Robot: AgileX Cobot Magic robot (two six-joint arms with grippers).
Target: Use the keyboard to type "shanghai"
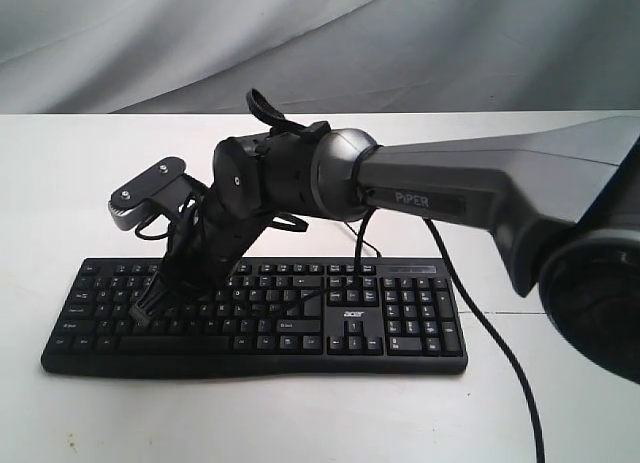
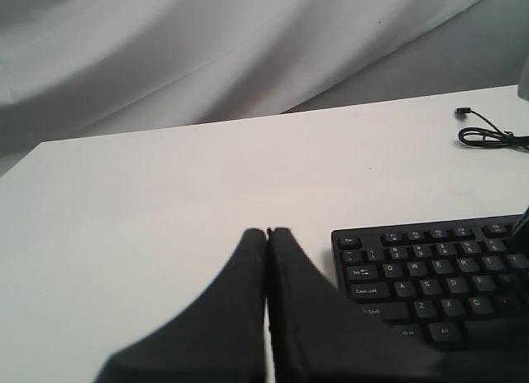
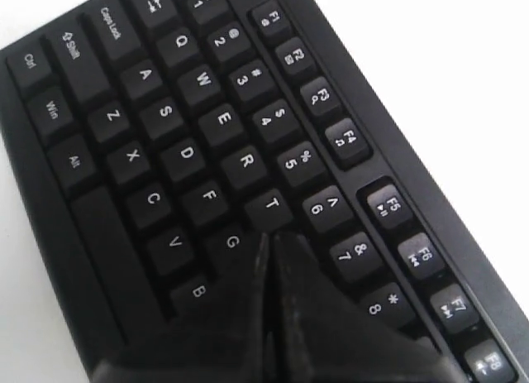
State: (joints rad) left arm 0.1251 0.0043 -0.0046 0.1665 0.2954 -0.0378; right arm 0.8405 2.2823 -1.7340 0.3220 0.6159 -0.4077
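One keyboard (image 3: 188, 155) lies directly beneath the right pincer (image 3: 269, 236).

The keyboard (image 1: 400, 318) is black with white legends; table (image 1: 60, 183) plain white; backdrop cloth (image 1: 150, 43) pale grey; arm (image 1: 500, 193) dark grey; left gripper (image 2: 266, 232), right gripper (image 3: 269, 238) and cable (image 1: 490, 333) black.

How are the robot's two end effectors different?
The right end effector is over the keyboard; the left end effector is over the table beside it. The right end effector's tips are at the keys near T and G; the left's reach no key. Both are black and shut.
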